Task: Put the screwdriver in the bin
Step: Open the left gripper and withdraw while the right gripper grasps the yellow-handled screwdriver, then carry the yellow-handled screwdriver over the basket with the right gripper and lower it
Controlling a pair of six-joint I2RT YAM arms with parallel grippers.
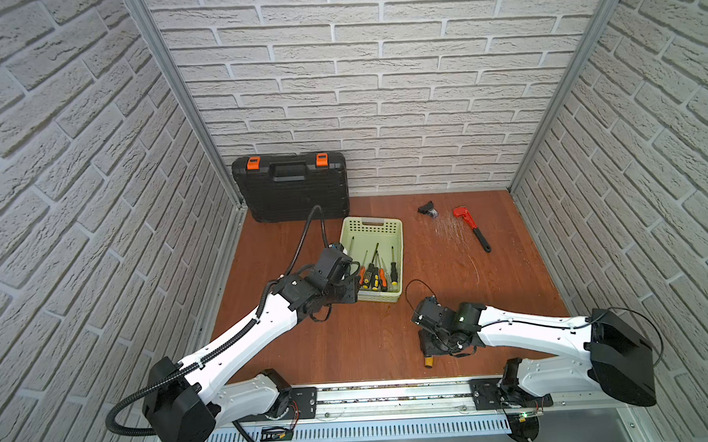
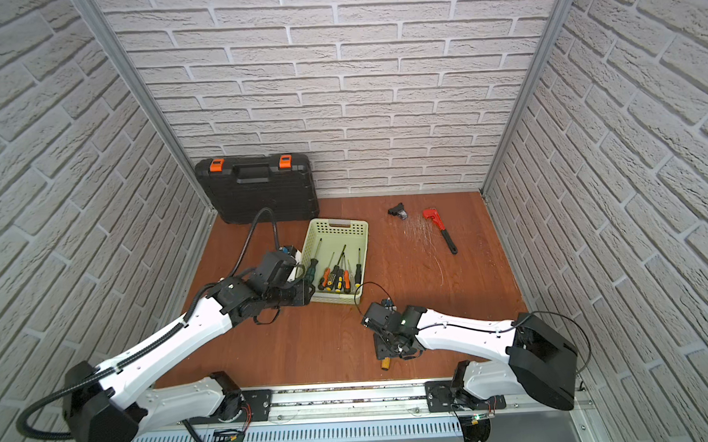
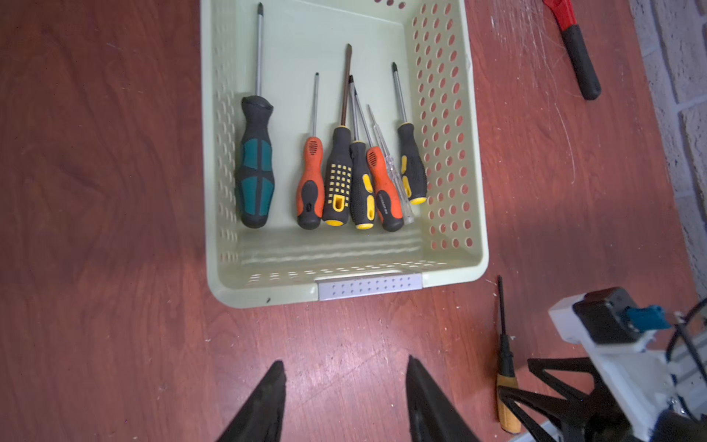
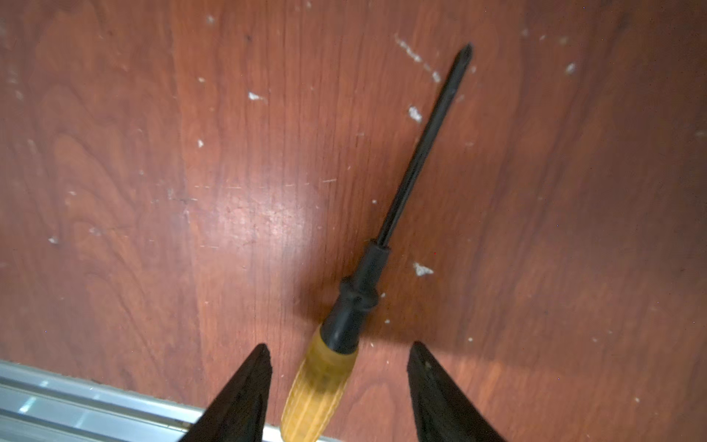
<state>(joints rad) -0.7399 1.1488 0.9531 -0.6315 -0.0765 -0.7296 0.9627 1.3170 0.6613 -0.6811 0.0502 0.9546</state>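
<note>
A screwdriver (image 4: 346,317) with a yellow handle and a black shaft lies flat on the wooden table near its front edge; its handle end shows in both top views (image 1: 429,362) (image 2: 385,364). My right gripper (image 4: 338,346) is open, one finger on each side of the yellow handle with a gap to both. The bin (image 3: 267,294), a pale green perforated basket (image 1: 371,222), stands mid-table and holds several other screwdrivers (image 3: 338,180). My left gripper (image 3: 346,361) is open and empty over bare table, just short of the bin's near end.
A black toolcase (image 1: 292,188) with orange latches leans on the back wall. A red pipe wrench (image 1: 471,228) and a small black part (image 1: 426,210) lie at the back right. An aluminium rail (image 1: 394,394) runs along the table's front edge, close in front of the screwdriver's handle.
</note>
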